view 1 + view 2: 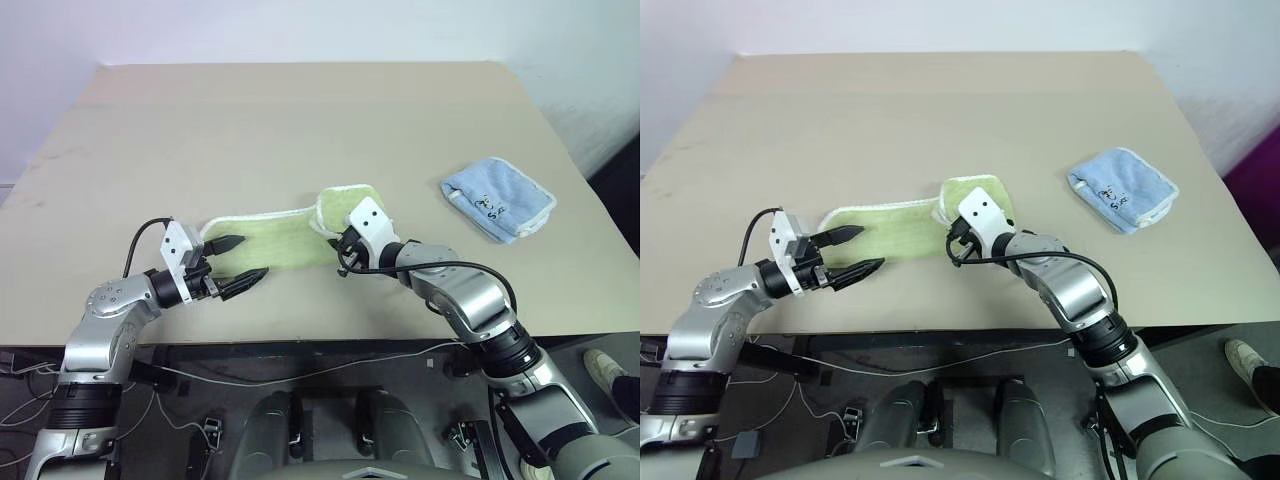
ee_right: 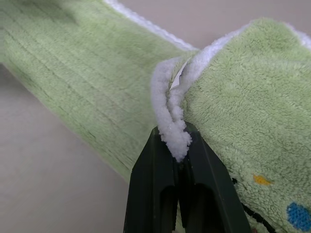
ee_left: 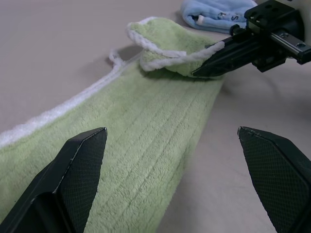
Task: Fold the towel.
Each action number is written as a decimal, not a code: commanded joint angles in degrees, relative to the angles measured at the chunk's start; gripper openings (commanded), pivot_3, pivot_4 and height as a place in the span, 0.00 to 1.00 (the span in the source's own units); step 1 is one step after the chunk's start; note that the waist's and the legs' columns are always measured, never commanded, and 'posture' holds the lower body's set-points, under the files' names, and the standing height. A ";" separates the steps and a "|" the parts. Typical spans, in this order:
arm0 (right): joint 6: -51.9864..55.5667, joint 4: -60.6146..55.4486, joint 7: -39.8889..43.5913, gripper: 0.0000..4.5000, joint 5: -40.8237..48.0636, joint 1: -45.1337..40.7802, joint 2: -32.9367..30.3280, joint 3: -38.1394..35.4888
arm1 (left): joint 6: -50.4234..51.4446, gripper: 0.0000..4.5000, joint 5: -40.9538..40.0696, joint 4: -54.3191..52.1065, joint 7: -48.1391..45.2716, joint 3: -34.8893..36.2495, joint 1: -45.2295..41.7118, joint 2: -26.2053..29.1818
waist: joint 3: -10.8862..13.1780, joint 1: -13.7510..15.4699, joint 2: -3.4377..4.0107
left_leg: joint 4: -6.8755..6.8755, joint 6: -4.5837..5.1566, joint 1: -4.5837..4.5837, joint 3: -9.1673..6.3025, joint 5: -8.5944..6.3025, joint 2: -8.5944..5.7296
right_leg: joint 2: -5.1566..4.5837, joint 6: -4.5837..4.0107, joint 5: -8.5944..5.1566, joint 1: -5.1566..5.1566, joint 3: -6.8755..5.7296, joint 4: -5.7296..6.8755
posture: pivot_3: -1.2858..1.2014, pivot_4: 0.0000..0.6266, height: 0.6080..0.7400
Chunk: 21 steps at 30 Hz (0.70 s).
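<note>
The light-green towel (image 1: pixel 268 240) lies lengthwise near the table's front edge, and its right end (image 1: pixel 347 203) is lifted and turned back over itself. My right gripper (image 1: pixel 334 234) is shut on the towel's white stitched edging (image 2: pixel 171 121) at that turned end; small coloured embroidery (image 2: pixel 296 213) shows beside the fingers. My left gripper (image 1: pixel 254 257) stands open at the towel's left end, level with the table. One of its fingers (image 3: pixel 80 170) is over the cloth and the other (image 3: pixel 277 170) over bare table. The right gripper (image 3: pixel 209 60) is seen holding the fold ahead of it.
A smaller folded light-blue cloth (image 1: pixel 497 200) lies on the right side of the beige table (image 1: pixel 300 120). The table's front edge (image 1: pixel 300 342) runs just below both grippers, with cables hanging under it.
</note>
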 commanded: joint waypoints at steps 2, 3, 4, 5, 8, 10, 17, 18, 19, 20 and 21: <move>0.18 -2.34 2.57 0.23 0.75 0.18 1.25 -2.45 | 0.52 1.00 -1.13 -3.28 0.76 0.71 0.97 0.01 | 0.00 0.00 0.00 | 0.00 0.00 0.00 -0.02 0.00 0.01 | 0.01 0.00 0.00 0.00 -0.01 0.01 | 0.52 0.24 1.00; 0.46 -2.75 2.92 0.30 1.06 0.32 1.41 -2.94 | 0.72 1.00 -1.30 -3.54 0.94 0.79 1.20 -0.09 | 0.00 0.01 0.00 | 0.00 0.00 0.00 -0.03 0.00 0.01 | 0.02 0.00 0.00 0.00 -0.01 0.01 | 0.52 0.24 1.00; 0.61 -3.12 3.18 0.38 1.22 0.46 1.52 -3.42 | 1.04 1.00 -1.60 -3.89 1.14 0.93 1.48 -0.25 | 0.00 0.02 0.00 | 0.00 0.00 0.00 -0.03 0.00 0.01 | 0.01 0.00 0.00 0.00 -0.02 0.01 | 0.52 0.24 1.00; 0.36 -3.66 3.66 0.45 1.55 0.65 1.48 -4.26 | 1.63 1.00 -2.20 -4.48 1.59 1.17 1.89 -0.60 | 0.00 0.01 0.00 | 0.00 0.00 0.00 -0.03 0.00 0.01 | 0.01 0.00 0.00 0.00 -0.01 0.01 | 0.52 0.24 1.00; -1.71 -6.31 5.12 0.67 2.07 1.71 0.37 -7.13 | 4.19 1.00 -5.25 -7.56 3.33 2.47 4.08 -1.84 | 0.00 0.05 0.00 | 0.00 0.00 0.00 -0.03 0.00 0.01 | 0.00 0.00 0.00 0.00 -0.02 0.01 | 0.52 0.24 1.00; -3.26 -8.33 6.65 0.74 2.51 2.81 -1.47 -9.89 | 6.57 1.00 -8.48 -10.51 5.43 3.94 6.26 -3.23 | 0.00 0.06 0.00 | 0.00 0.00 -0.01 -0.05 -0.01 0.01 | 0.00 0.00 0.00 0.01 -0.02 0.00 | 0.52 0.24 1.00; -7.49 -2.72 9.55 0.61 4.02 1.19 -2.71 -17.50 | 11.13 1.00 -13.91 -17.22 11.96 5.58 11.69 -6.92 | -0.01 0.04 -0.01 | 0.00 0.04 0.06 -0.10 -0.03 0.01 | 0.01 0.00 0.00 0.08 -0.04 0.02 | 0.52 0.24 1.00; -9.28 0.02 9.71 0.53 3.16 0.36 -2.13 -17.37 | 11.79 1.00 -14.45 -18.11 12.98 5.33 12.15 -7.59 | -0.01 0.02 -0.01 | 0.00 0.05 0.06 -0.10 -0.03 0.01 | 0.02 0.00 0.00 0.08 -0.04 0.01 | 0.52 0.24 1.00; -10.53 1.81 9.80 0.47 2.59 -0.23 -1.64 -17.17 | 12.28 1.00 -14.86 -18.65 13.64 5.26 12.41 -7.93 | -0.01 0.01 -0.02 | 0.00 0.05 0.06 -0.10 -0.03 0.01 | 0.02 0.00 0.00 0.08 -0.04 0.01 | 0.52 0.24 1.00; -12.66 5.10 10.03 0.38 1.79 -1.07 -0.68 -16.72 | 13.02 1.00 -15.50 -19.60 14.78 5.08 12.89 -8.61 | -0.01 0.00 -0.01 | 0.00 0.05 0.06 -0.10 -0.03 0.00 | 0.03 -0.01 0.00 0.08 -0.04 0.01 | 0.52 0.24 1.00; -14.12 7.33 10.23 0.31 1.28 -1.65 0.05 -16.43 | 13.58 1.00 -15.94 -20.21 15.52 5.05 13.19 -9.02 | -0.01 -0.01 -0.02 | 0.00 0.04 0.05 -0.10 -0.03 0.00 | 0.03 -0.01 0.00 0.07 -0.04 0.02 | 0.52 0.24 1.00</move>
